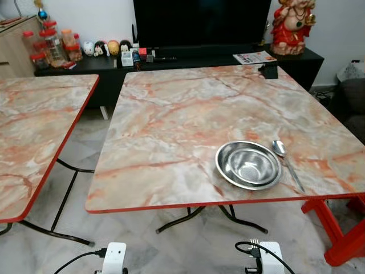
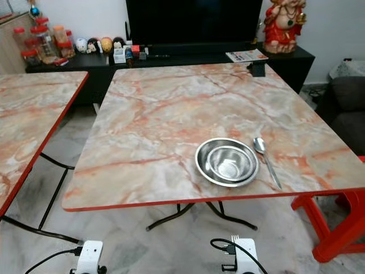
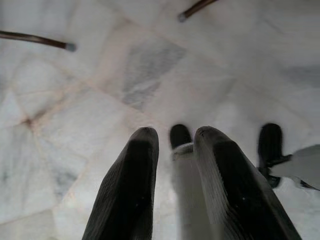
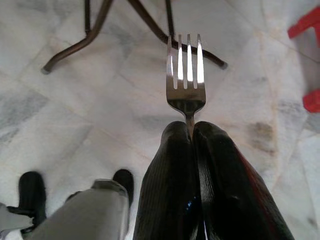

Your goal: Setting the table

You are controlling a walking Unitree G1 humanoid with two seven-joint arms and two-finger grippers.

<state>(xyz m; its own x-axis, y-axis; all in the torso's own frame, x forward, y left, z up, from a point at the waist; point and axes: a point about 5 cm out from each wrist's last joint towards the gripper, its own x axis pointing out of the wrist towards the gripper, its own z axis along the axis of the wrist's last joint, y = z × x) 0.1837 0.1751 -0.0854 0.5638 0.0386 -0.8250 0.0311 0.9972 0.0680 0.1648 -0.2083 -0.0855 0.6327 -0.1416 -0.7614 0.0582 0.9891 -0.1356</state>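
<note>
The right tool [image 4: 192,131] hung low over the marble floor [image 4: 90,110] before the desk [image 1: 188,131], its fingers pinching a silver fork [image 4: 186,75], tines outward. The left tool [image 3: 172,137], fingers slightly spread and holding nothing, hung likewise. A steel bowl [image 1: 248,165] sat near the desk's front edge, a spoon [image 1: 285,161] just beside it.

A bowl [image 1: 248,165] is set on the table [image 1: 171,131] nr the front edge, about midway along it, w/ a spoon [image 1: 286,162] laid just beside it on the right, handle twd the front edge. A 2nd table [image 1: 34,131] is placed to the left, apart from the 1st, and a low cabinet [image 1: 188,60] is stood behind both, w/ jars [image 1: 51,45] at its left end, a booklet [image 1: 254,57] twd the right and a figurine [image 1: 292,25] at the right end. A fork [image 4: 186,75] is held in the right gripper [image 4: 190,131] below the table's front edge, over the floor [image 4: 75,115], tines pointed away from the fingers.
</note>
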